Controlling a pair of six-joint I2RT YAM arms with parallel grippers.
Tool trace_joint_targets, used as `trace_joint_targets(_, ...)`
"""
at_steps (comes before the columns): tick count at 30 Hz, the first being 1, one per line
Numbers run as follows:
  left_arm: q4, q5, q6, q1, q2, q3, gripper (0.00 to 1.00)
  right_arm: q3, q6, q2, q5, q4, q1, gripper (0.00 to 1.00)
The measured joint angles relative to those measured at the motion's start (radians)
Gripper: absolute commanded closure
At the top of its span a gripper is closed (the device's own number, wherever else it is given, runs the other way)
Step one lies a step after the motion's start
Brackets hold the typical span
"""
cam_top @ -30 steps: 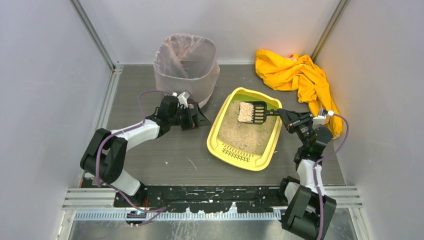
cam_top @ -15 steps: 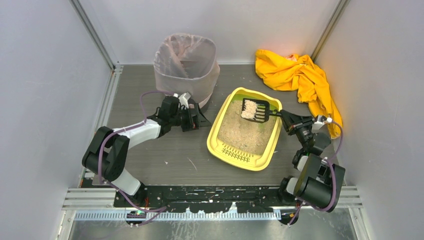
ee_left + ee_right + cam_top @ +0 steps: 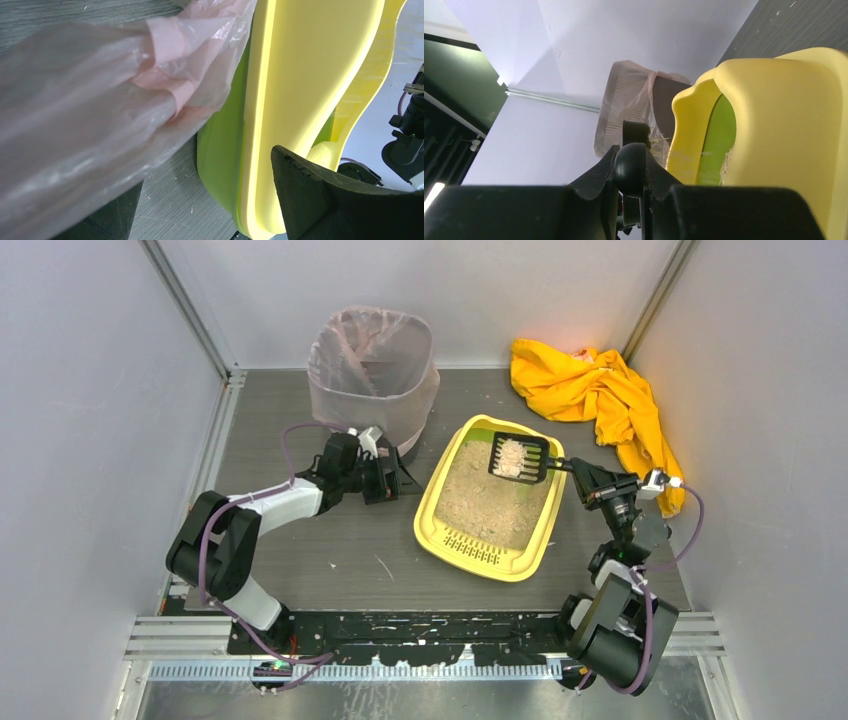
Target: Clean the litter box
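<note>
The yellow litter box (image 3: 520, 565) lies mid-table, filled with beige litter (image 3: 485, 502). A black slotted scoop (image 3: 518, 458) hovers over its far right corner with pale clumps on it. My right gripper (image 3: 578, 472) is shut on the scoop's handle; in the right wrist view the handle's round end (image 3: 630, 167) sits pinched between the fingers (image 3: 594, 180). My left gripper (image 3: 405, 480) stands open at the box's left rim, beside the bin. In the left wrist view the box's rim (image 3: 280, 100) lies between the wide-spread fingers (image 3: 315, 200).
A tall bin (image 3: 372, 370) lined with a pinkish bag stands at the back, left of the box; its bag (image 3: 90, 100) fills the left part of the left wrist view. A crumpled yellow cloth (image 3: 590, 390) lies at the back right. Grey walls close in on both sides.
The right gripper has carried the scoop rightward toward the box's far right corner, and loose litter has dropped off it, leaving clumps. The right gripper stayed at about the same height. The left arm has not moved.
</note>
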Motion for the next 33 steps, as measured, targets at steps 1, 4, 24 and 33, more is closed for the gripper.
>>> trace_joint_targets(1,0.000,0.000,0.000,0.000,0.002,0.000,0.08,0.000,-0.008,-0.012,0.005,-0.015,-0.006,0.99)
trace_joint_targets(4,0.003,0.001,-0.001,0.000,0.005,0.000,0.08,0.000,-0.023,-0.035,0.005,-0.054,-0.002,0.99)
trace_joint_targets(24,0.016,0.008,-0.006,-0.006,0.023,0.000,0.08,0.000,-0.185,-0.117,0.030,-0.343,0.069,0.99)
trace_joint_targets(33,0.027,0.014,-0.014,-0.006,0.023,0.000,0.08,0.004,-0.230,-0.130,0.074,-0.423,0.096,0.99)
